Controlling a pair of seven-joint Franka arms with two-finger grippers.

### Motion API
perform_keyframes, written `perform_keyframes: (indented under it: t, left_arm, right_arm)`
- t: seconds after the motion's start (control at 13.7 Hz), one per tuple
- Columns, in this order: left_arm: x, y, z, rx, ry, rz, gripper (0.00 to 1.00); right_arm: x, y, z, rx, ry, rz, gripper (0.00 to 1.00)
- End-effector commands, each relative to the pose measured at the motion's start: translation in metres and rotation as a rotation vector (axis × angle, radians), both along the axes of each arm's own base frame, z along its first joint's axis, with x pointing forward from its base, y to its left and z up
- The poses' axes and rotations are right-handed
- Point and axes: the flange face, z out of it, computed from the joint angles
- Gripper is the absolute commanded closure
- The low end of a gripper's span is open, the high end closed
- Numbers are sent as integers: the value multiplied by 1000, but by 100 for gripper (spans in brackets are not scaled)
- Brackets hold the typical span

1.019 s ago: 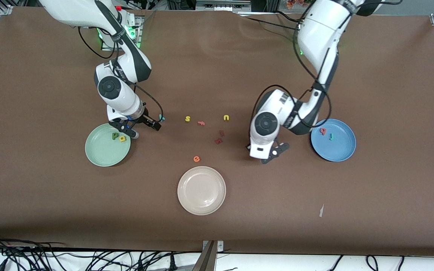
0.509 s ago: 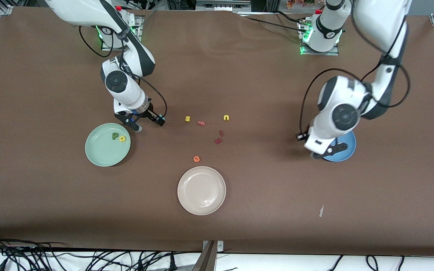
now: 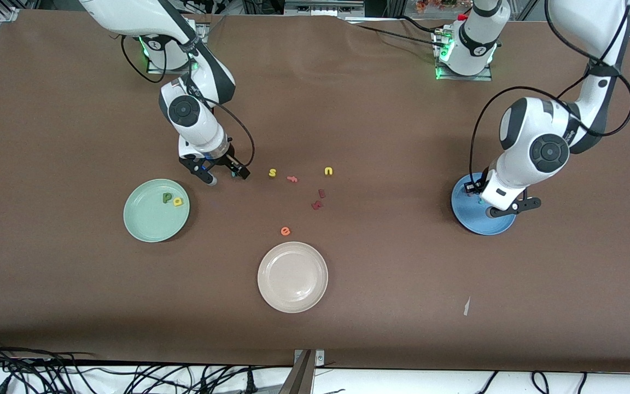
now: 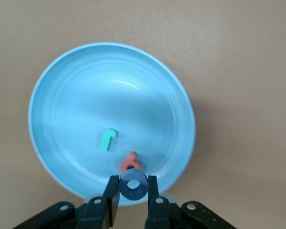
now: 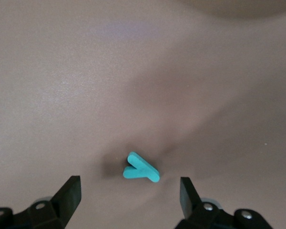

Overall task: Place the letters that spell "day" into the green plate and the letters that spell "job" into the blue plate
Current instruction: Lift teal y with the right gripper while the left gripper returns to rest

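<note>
Front view: my right gripper [image 3: 222, 176] sits left of centre, low over the brown table [image 3: 348, 109], just above and to the side of the green plate [image 3: 148, 225]. Its fingers are spread wide, nothing between them. In that plate I see the dark green d [image 3: 167, 197] and the yellow a [image 3: 178, 201] side by side, not quite touching. My left gripper [image 3: 503, 207] is at the right of the frame, over the blue plate [image 3: 476, 225], which the arm partly covers. Mid-frame strays: yellow s [image 3: 272, 173], yellow u [image 3: 328, 171], orange e [image 3: 285, 231], dark red letters [image 3: 318, 200], cream-white plate [image 3: 292, 277] lower centre.

Left wrist view: fingers clamped on the blue o [image 4: 133, 185] at bottom centre, over the plate rim. Teal j [image 4: 107, 140] and pinkish-red b [image 4: 130, 162] lie in the plate, near each other, not touching.

Right wrist view: wide-apart fingertips [image 5: 71, 191] at the bottom corners, teal y [image 5: 140, 168] flat on the table between them, untouched.
</note>
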Motion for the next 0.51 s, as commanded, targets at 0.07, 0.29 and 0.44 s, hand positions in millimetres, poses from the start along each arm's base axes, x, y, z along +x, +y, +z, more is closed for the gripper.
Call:
perform_keyframes:
  t: [0.07,0.29,0.44]
  left_arm:
    - [5,6,-20,5,-2,-44,8]
    - [22,25,23,17,38,-6,0]
    - [41,34,65,28,107,15,0]
  right_arm:
    - [-8,2,-14,19,-16,-7,12]
    - [-8,0,-17,15,-15,-3,12]
    - [-6,-3,-19,9,-19,5,12]
